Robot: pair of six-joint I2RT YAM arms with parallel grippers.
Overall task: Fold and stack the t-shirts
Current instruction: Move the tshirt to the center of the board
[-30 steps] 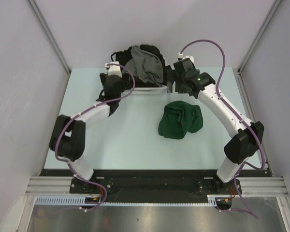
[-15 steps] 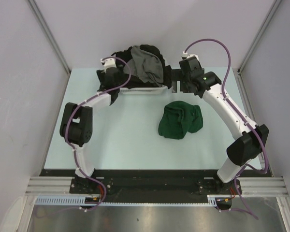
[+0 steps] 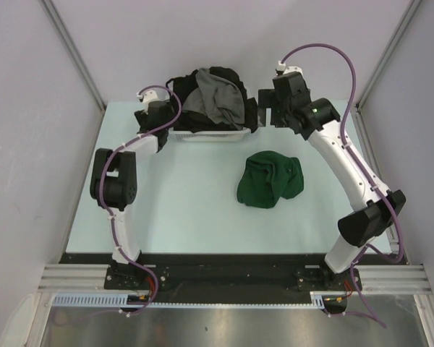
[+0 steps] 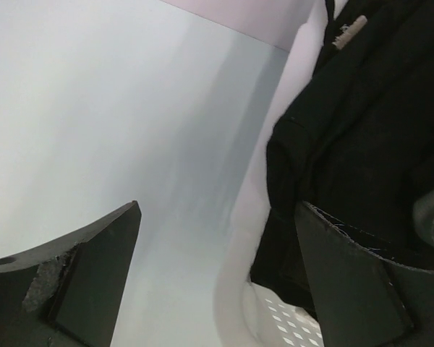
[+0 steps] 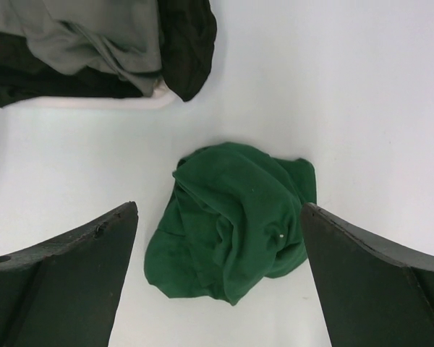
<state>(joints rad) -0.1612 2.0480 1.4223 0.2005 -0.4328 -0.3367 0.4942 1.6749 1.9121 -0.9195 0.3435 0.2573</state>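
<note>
Barely begun, 0 folded: on pale table (image 3: pixel 181 210), white basket (image 3: pixel 210 135) far-centre heaped with grey t-shirt (image 3: pixel 218 101) and black t-shirts (image 3: pixel 179 84); dark green t-shirt (image 3: pixel 270 181) crumpled nearer, right; left gripper (image 4: pixel 217 210) and right gripper (image 5: pixel 218 208) spread apart, empty

Basket (image 3: pixel 202 135): far centre of table (image 3: pixel 181 202). Heaped t-shirts (image 3: pixel 213 101): in basket, spilling over its rim. Single t-shirt (image 3: pixel 269 179): on table, before basket, toward the right.
</note>
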